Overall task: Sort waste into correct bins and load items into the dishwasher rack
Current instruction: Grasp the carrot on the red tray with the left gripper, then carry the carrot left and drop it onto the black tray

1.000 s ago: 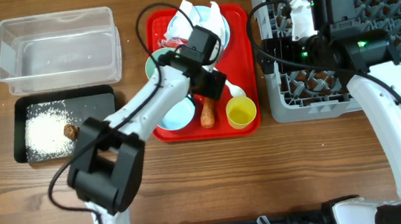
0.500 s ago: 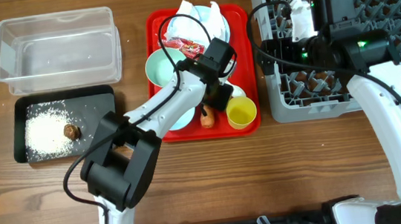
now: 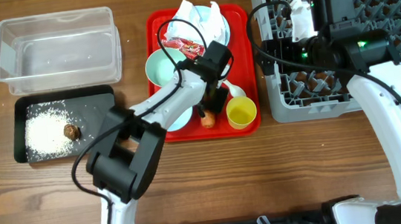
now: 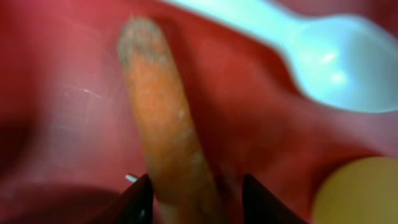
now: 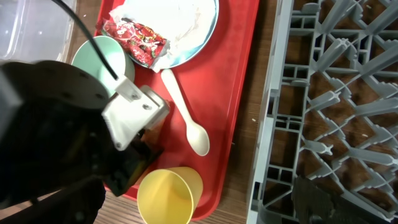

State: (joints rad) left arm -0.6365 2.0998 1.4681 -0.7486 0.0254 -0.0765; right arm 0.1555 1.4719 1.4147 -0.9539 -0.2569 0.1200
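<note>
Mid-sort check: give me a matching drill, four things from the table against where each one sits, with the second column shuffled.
Things:
1. carrot
2. brown food lump
3. snack wrapper
4. yellow cup

Places:
A. in the black tray, beside the rice grains
B. upright in a corner of the red tray
C. between the fingers of the left pincer
D. on the edge of the pale-blue plate

Pairs: 1-C, 2-A, 3-D, 4-B

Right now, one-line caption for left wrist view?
Left end effector straddles the carrot on the red tray, white spoon alongside.
</note>
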